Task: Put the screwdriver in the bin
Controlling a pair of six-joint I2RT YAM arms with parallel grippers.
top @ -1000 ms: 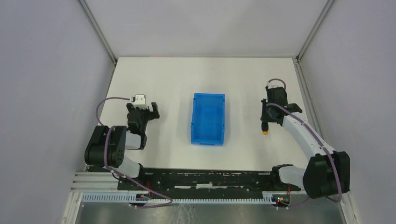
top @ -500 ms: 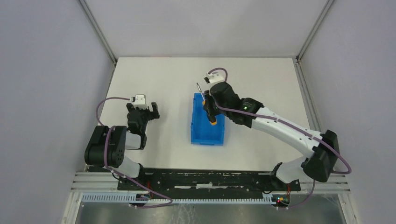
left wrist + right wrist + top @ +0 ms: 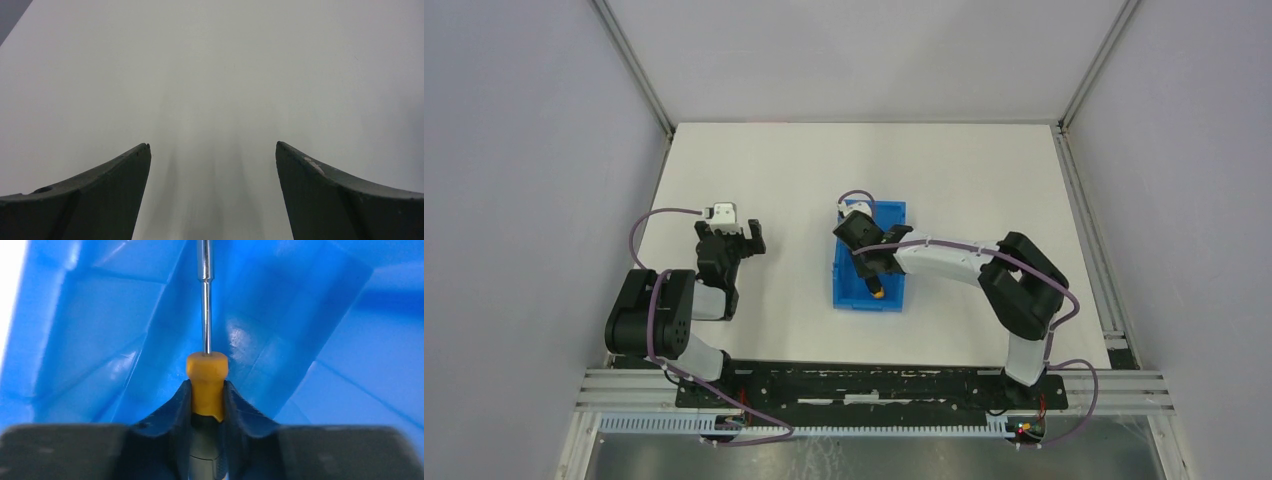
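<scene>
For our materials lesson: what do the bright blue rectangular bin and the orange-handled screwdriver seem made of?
Blue bin: probably moulded plastic, glossy; soft highlights on its walls. Orange-handled screwdriver: shiny metal shaft with bright reflections; handle looks matt plastic.

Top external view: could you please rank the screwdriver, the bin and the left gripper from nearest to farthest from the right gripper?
1. The screwdriver: clamped between the fingers of the right gripper, at its tip.
2. The bin: directly under and around that gripper.
3. The left gripper: well off to the left, outside the bin, jaws open.
</scene>
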